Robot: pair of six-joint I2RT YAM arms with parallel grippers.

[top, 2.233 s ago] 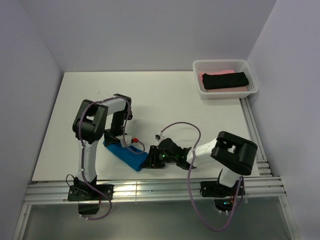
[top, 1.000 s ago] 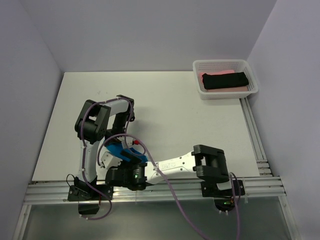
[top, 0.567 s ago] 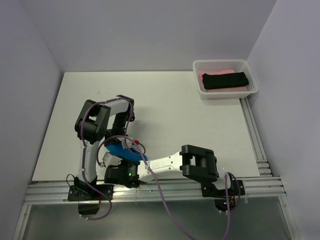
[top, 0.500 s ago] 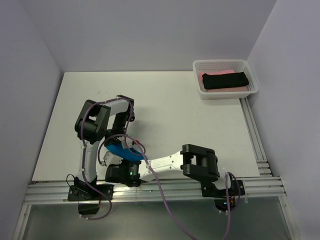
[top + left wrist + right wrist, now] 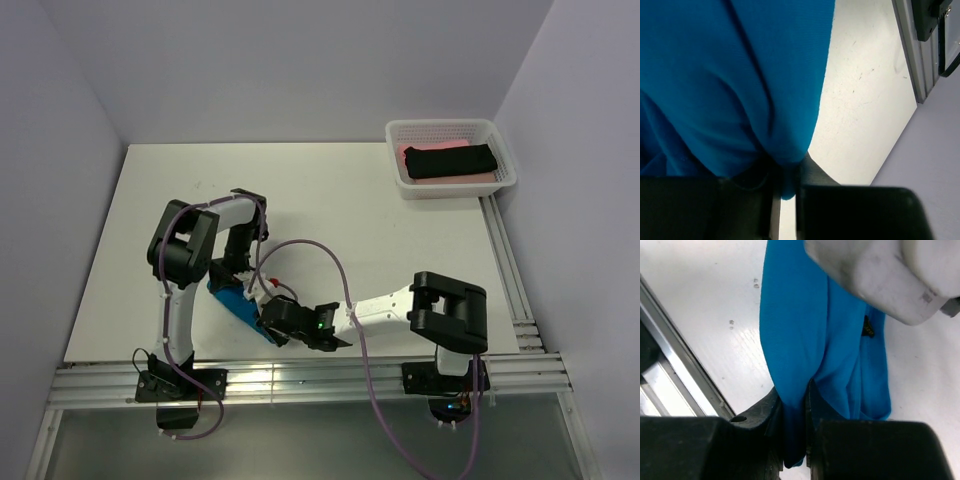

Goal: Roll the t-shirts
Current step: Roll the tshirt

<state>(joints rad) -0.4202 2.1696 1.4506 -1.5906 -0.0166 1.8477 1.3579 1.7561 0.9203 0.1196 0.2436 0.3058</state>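
Turquoise-blue t-shirt (image 5: 238, 307): lies as a narrow, bunched strip on the near-left part of the surface (image 5: 350, 210), close to the metal rail (image 5: 300, 380) at the near edge. The strip runs at a slant, from far-left to near-right. Both arms meet over it.

Left claw (image 5: 785, 186): at the far-left end of the strip. In the left wrist view its dark fingers (image 5: 745, 200) stand nearly together, with a fold of the blue cloth pinched between them. The cloth fills most of that view and hangs in soft creases; bare surface and the rail show to the right of it.

Right claw (image 5: 794, 437): its arm reaches leftward across the near edge to the near-right end of the strip. In the right wrist view the fingers (image 5: 775, 410) are drawn narrow on a doubled fold of the same cloth. The fold passes down between them and shows a little below the tips. A white housing (image 5: 875, 275) of the other arm sits just above the cloth in that view.

White mesh basket (image 5: 440, 124): at the far-right corner of the surface, well apart from both arms. It holds a black t-shirt (image 5: 450, 160), rolled and laid across, on top of a pink t-shirt (image 5: 410, 152) that shows at its edges.
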